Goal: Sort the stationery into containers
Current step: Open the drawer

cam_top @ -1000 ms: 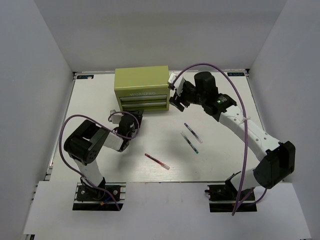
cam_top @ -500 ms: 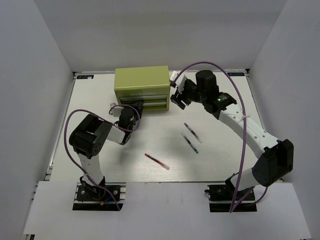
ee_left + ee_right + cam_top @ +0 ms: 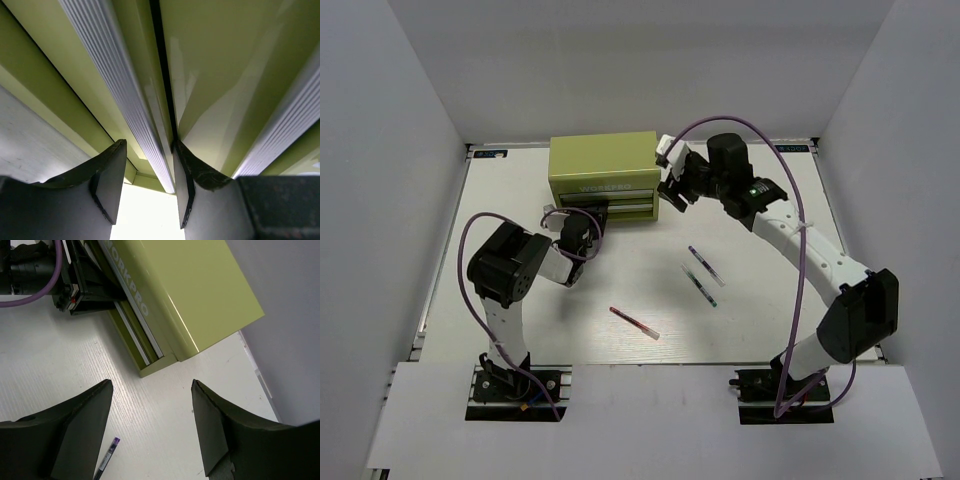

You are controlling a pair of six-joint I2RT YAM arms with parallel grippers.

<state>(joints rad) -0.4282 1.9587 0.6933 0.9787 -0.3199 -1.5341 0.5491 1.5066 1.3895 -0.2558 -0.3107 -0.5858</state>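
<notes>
The olive-green tool chest (image 3: pixel 603 172) stands at the back of the table, its drawers closed. My left gripper (image 3: pixel 592 218) is at its lower drawer front; in the left wrist view the open gripper (image 3: pixel 147 185) has the ribbed silver drawer handle (image 3: pixel 131 95) between its fingers, close to the right one. My right gripper (image 3: pixel 671 188) is open and empty beside the chest's right end (image 3: pixel 175 295). A thin red pen (image 3: pixel 634 323) and two thin dark pens (image 3: pixel 705 265) (image 3: pixel 699 284) lie on the table. The stubby markers are out of view.
White walls close in the table on the left, back and right. The right wrist view shows one pen's purple tip (image 3: pixel 109 455) below the gripper and the left arm's wrist (image 3: pixel 45 275) at the chest's front.
My left gripper has moved to the chest's drawer front. My right gripper has shifted slightly back beside the chest. The pens have not moved.
</notes>
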